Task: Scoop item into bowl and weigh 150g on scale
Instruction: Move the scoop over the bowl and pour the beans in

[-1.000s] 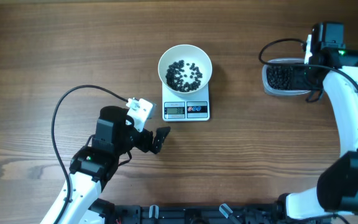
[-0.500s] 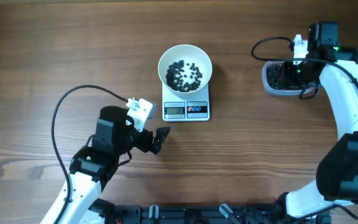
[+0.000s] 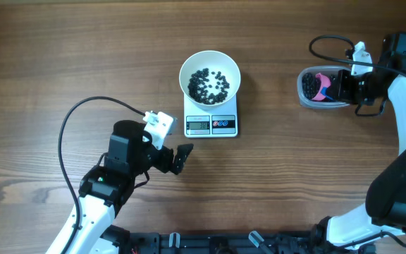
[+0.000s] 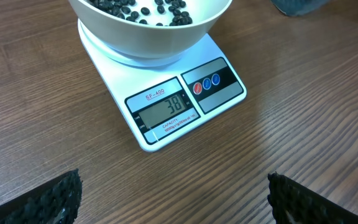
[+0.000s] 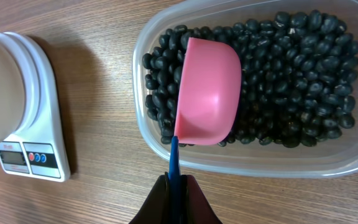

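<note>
The right claw (image 5: pixel 178 186) is pinched shut on the thin blue handle of a pink scoop (image 5: pixel 207 93). The scoop's cup sits down among the black beans (image 5: pixel 291 68) in the clear plastic tub (image 5: pixel 241 163), toward the end of the tub nearest the scale. Only the smooth pink side of the cup shows from here, so I cannot tell whether it has any beans in it.

Over on the other side, the left claw (image 4: pixel 173 199) hangs spread wide above the table (image 3: pixel 48 56), holding nothing and touching nothing. It is just in front of the scale (image 4: pixel 166 109).

The white bowl (image 4: pixel 148 43) stands on the scale's platform with a thin scatter of beans across its bottom, and the display reads 38.
</note>
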